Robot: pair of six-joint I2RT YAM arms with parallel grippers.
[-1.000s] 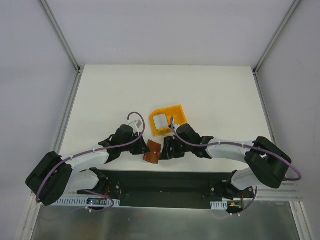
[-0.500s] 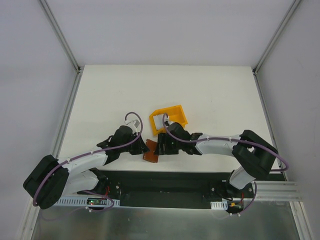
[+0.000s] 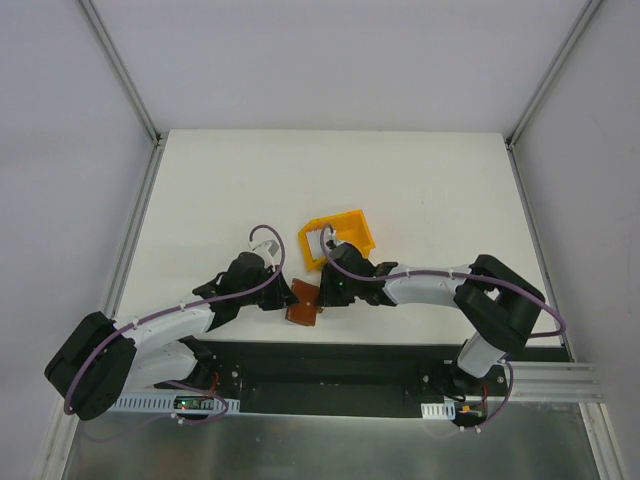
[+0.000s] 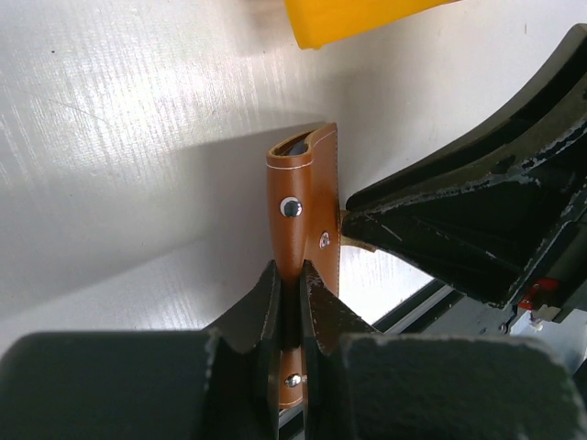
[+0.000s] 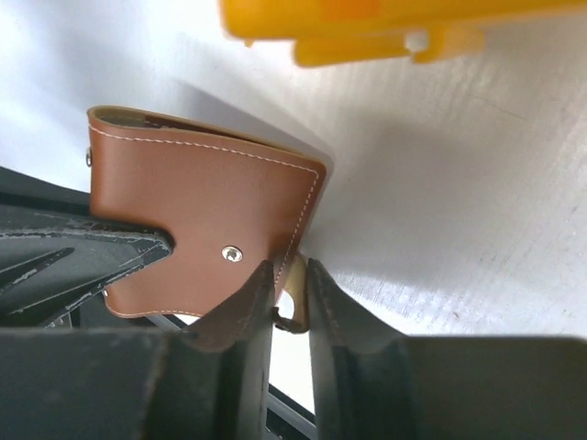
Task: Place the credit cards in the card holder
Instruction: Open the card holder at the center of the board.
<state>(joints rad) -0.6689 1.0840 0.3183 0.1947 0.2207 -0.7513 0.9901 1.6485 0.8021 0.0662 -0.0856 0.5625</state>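
Note:
The card holder (image 3: 303, 305), a brown leather wallet, stands on edge near the table's front, between both grippers. My left gripper (image 3: 287, 299) is shut on its left end; in the left wrist view the fingers (image 4: 292, 275) pinch the leather (image 4: 307, 197) just below a snap stud. My right gripper (image 3: 320, 297) is closing on the opposite edge; in the right wrist view its jaws (image 5: 292, 284) close on the stitched corner of the wallet (image 5: 202, 211) and a tan tab. A pale flat shape (image 3: 318, 240), perhaps one of the credit cards, shows inside the yellow bin, partly hidden by my right arm.
The yellow bin (image 3: 350, 218) sits just behind the wallet, its edge at the top of both wrist views (image 4: 358, 18) (image 5: 367, 27). The black base rail (image 3: 330, 365) runs along the near table edge right in front of the wallet.
My right gripper moved slightly left and down beside the wallet and is closing on its right edge. The left gripper kept its hold on the wallet.

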